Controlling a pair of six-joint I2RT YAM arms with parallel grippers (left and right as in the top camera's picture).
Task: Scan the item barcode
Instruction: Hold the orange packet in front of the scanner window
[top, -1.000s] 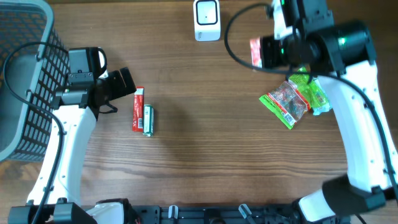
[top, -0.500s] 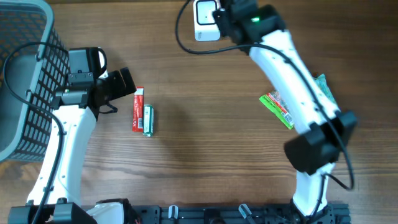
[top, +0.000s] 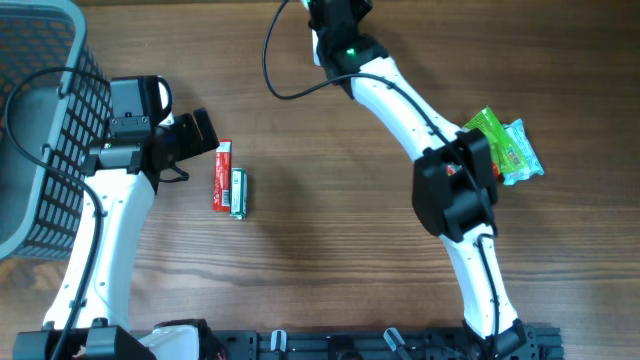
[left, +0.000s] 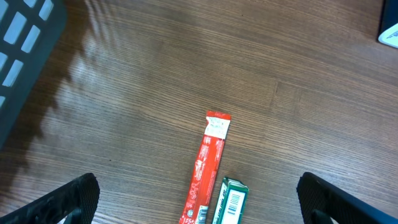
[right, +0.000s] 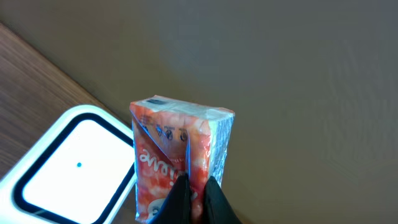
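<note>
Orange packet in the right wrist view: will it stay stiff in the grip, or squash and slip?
Probably squashy: the orange packet has a film wrap that creases where the right gripper pinches it. Likely light, since that narrow pinch at its lower edge holds it upright. The glossy film may slip.

The right gripper's (right: 196, 200) two dark fingertips (right: 181, 194) are pinched together on the lower edge of a small orange-red and white soft plastic pack (right: 180, 149), which stands upright in the middle of the view with its printed face turned to the camera. To its lower left sits a white rounded scanner with a black-framed pale window (right: 68, 168); the pack overlaps its right edge. The brown wooden table (right: 25, 68) shows at the left, with a plain dull brown background beyond it.
</note>
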